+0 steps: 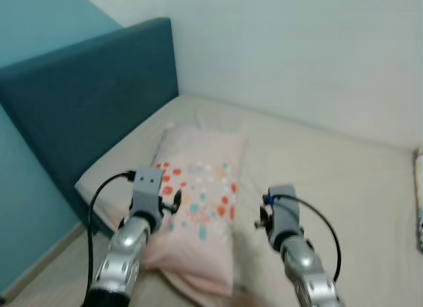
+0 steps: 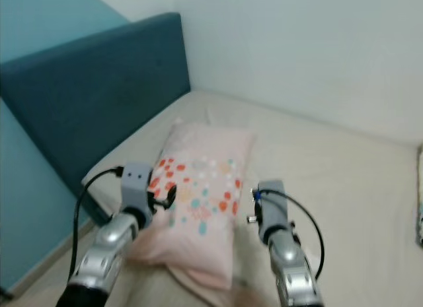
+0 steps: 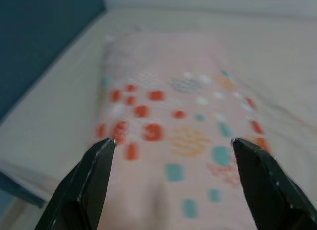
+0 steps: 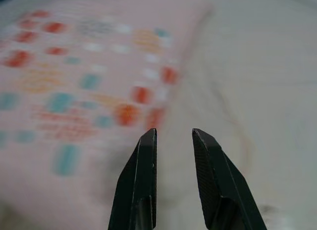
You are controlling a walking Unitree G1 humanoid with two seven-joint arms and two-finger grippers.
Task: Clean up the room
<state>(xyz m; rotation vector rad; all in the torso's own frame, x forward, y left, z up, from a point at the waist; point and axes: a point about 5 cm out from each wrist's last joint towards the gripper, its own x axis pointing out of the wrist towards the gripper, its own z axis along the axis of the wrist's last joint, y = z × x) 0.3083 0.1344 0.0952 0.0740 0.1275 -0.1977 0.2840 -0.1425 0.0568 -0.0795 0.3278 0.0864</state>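
1 pink spotted pillow (image 1: 201, 208) on bed (image 1: 344, 188); L gripper (image 3: 171, 143) spread wide above it, R gripper (image 4: 173, 133) narrowly parted beside its edge.

Left arm (image 1: 122, 254): silver, raised forward from the lower left, grey wrist block uppermost, black cable looping out along its outer side.
Left gripper (image 3: 173, 143): two black fingers (image 3: 89, 183) spread wide apart, tips level, nothing between them.
Right arm (image 1: 307, 271): silver, raised forward from the lower right, roughly level with the left, grey wrist block with blue fitting, black cable arcing off its outer side.
Right gripper (image 4: 173, 136): fingers (image 4: 141, 185) nearly parallel, narrow gap between the tips, nothing gripped.
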